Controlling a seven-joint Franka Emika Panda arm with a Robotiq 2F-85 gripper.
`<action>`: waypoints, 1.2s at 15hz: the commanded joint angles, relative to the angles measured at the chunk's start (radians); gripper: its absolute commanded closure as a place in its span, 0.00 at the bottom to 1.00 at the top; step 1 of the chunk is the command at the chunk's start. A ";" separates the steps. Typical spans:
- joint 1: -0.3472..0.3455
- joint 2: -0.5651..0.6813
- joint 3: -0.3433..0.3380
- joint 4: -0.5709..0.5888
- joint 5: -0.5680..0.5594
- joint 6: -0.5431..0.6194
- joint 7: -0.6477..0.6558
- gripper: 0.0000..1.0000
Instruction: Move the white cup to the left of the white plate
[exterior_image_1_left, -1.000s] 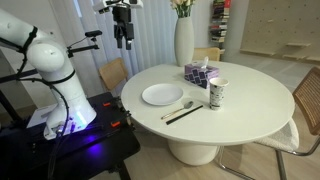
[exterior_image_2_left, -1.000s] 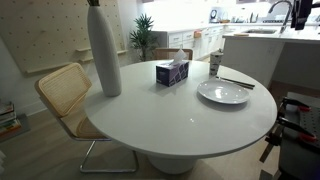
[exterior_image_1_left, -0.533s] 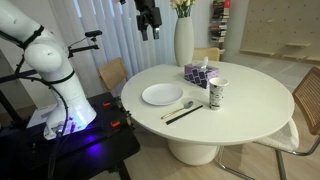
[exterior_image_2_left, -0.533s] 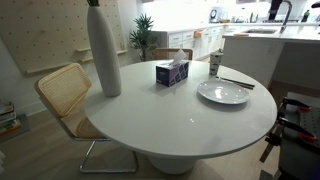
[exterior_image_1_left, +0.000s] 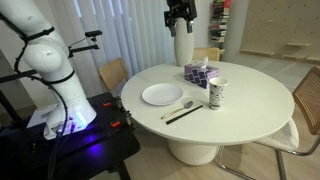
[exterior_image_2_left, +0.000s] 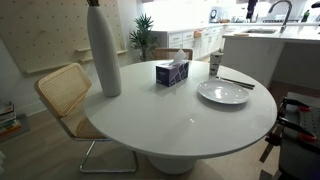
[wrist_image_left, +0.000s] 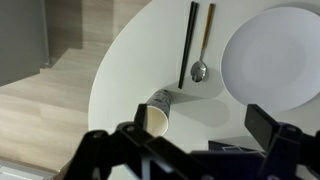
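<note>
The white cup (exterior_image_1_left: 217, 93) with dark markings stands upright on the round table, beside the tissue box. It also shows in an exterior view (exterior_image_2_left: 215, 65) and in the wrist view (wrist_image_left: 157, 112), seen from above. The white plate (exterior_image_1_left: 162, 95) lies flat on the table, also seen in an exterior view (exterior_image_2_left: 223, 93) and in the wrist view (wrist_image_left: 275, 55). My gripper (exterior_image_1_left: 180, 15) hangs high above the table, far from the cup. In the wrist view its fingers (wrist_image_left: 200, 135) are spread wide and empty.
A tall white vase with flowers (exterior_image_1_left: 183, 40) and a tissue box (exterior_image_1_left: 200, 73) stand at the back of the round white table (exterior_image_1_left: 250, 85). A spoon (wrist_image_left: 201, 50) and black chopsticks (wrist_image_left: 188, 45) lie between plate and cup. Chairs stand around the table.
My gripper has moved sideways, high up, from beside the table to over it. The cup, plate and other things have not moved.
</note>
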 joint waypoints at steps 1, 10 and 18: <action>-0.025 0.182 0.010 0.186 0.064 -0.023 -0.102 0.00; -0.138 0.541 0.083 0.530 0.198 -0.105 -0.347 0.00; -0.207 0.691 0.158 0.689 0.189 -0.178 -0.430 0.00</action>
